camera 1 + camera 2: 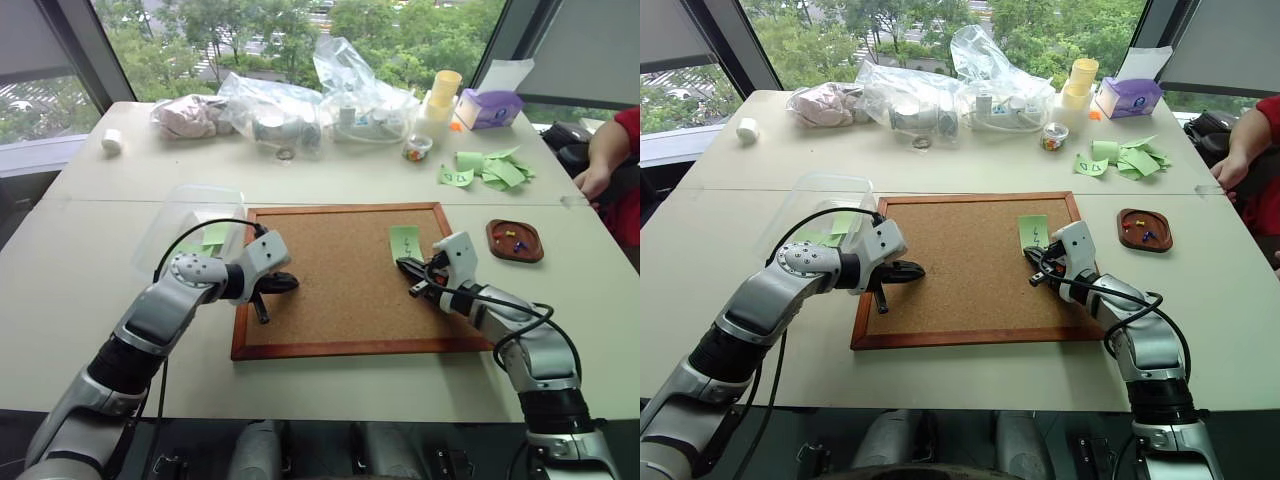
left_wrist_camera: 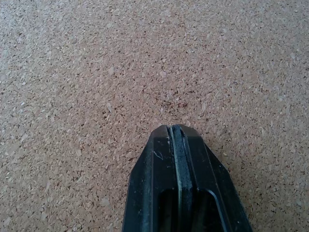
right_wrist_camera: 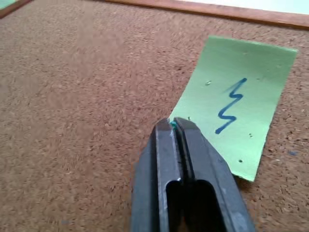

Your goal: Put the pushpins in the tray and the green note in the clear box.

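The green note (image 3: 231, 106), with a blue scribble, lies flat on the cork board (image 1: 330, 300) near its right edge. My right gripper (image 3: 172, 123) is shut at the note's near corner, with a sliver of green pinched between the tips; in the head view it sits just below the note (image 1: 404, 241). My left gripper (image 2: 175, 128) is shut with nothing in it, low over the bare cork at the board's left side (image 1: 290, 283). The tray (image 1: 531, 252) lies right of the board with pushpins (image 1: 512, 236) in it. The clear box (image 1: 185, 215) stands left of the board, with a green slip showing inside.
A pile of curled green slips (image 1: 495, 167) lies behind the tray. Clear plastic bags (image 1: 300, 110), yellow cups (image 1: 443, 95) and a purple tissue box (image 1: 488, 107) line the far edge. A person's hand (image 1: 595, 178) rests at the table's right edge.
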Available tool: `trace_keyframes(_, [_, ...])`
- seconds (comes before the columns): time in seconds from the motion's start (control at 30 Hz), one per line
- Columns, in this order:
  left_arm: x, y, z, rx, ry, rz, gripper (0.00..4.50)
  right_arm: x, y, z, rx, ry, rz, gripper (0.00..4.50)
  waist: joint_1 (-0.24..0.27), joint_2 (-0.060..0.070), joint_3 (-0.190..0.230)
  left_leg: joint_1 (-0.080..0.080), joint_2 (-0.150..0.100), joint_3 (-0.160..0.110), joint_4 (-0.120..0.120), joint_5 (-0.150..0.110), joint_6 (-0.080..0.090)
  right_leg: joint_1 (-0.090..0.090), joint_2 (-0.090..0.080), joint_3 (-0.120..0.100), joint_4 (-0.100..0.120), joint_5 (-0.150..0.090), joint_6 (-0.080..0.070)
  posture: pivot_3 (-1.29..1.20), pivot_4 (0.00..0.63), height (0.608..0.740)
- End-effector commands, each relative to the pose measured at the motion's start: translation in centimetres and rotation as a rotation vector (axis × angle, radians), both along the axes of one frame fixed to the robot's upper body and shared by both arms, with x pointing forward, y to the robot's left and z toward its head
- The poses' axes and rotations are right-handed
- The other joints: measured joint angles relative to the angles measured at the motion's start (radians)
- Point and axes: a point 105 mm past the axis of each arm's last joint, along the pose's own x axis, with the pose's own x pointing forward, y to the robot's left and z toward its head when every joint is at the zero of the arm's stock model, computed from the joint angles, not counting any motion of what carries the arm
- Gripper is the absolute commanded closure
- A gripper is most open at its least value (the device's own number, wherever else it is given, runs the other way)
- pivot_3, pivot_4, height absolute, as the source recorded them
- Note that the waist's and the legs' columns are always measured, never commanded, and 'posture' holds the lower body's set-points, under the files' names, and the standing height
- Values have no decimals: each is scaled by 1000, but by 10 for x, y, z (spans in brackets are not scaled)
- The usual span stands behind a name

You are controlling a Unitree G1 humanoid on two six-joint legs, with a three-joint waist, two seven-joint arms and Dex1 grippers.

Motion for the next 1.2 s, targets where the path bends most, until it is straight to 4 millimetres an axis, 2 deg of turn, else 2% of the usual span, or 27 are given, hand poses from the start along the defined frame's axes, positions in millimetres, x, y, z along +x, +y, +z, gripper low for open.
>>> trace_keyframes(0.03, [-4, -1, -7, 16, 22, -10, 4500, -5, 12, -4, 10, 15, 49, 4474, 0, 0, 0, 0, 0, 0, 0, 0, 0, 0, 0, 0, 0, 0, 0, 0, 150, 735])
trace_keyframes(0.2, [-4, -1, -7, 18, 21, -12, 4500, -5, 10, 2, -6, -17, 50, 4474, 0, 0, 0, 0, 0, 0, 0, 0, 0, 0, 0, 0, 0, 0, 0, 0, 150, 735])
trace_keyframes(0.33, [-5, 0, -8, 25, 28, -13, 4500, -4, 7, 36, -7, -148, 51, 4474, 0, 0, 0, 0, 0, 0, 0, 0, 0, 0, 0, 0, 0, 0, 0, 0, 150, 735])
trace_keyframes(0.57, [-8, 3, -13, 50, 46, -27, 4500, -13, 8, 65, -18, -229, 75, 4474, 1, 0, 0, 0, 0, 0, 0, 0, 0, 0, 0, 0, 0, 0, 0, 0, 150, 735])
trace_keyframes(0.8, [-9, 0, -13, 55, 48, -50, 4500, -14, 9, 71, -24, -249, 69, 4474, 0, 0, 0, 0, 0, 0, 0, 0, 0, 0, 0, 0, 0, 0, 0, 0, 150, 735])
trace_keyframes(0.93, [-5, -3, -5, 8, 37, -38, 4500, -16, 13, 71, -28, -257, 77, 4474, 1, 0, 0, 0, 0, 0, 0, 0, 0, 0, 0, 0, 0, 0, 0, 0, 150, 735])
trace_keyframes(1.03, [-4, -10, 16, -137, 76, -23, 3539, -18, 14, 75, -51, -274, 93, 4500, 4, 0, 0, 0, 0, 0, 0, 0, 0, 0, 0, 0, 0, 0, 0, 0, 150, 735])
trace_keyframes(1.2, [1, -9, 47, -344, 133, 8, 1008, -19, 15, 83, -83, -298, 124, 4500, 1, -1, 1, -2, 0, -2, 1, 0, 0, -1, 0, -1, 0, 0, 0, 0, 150, 735])
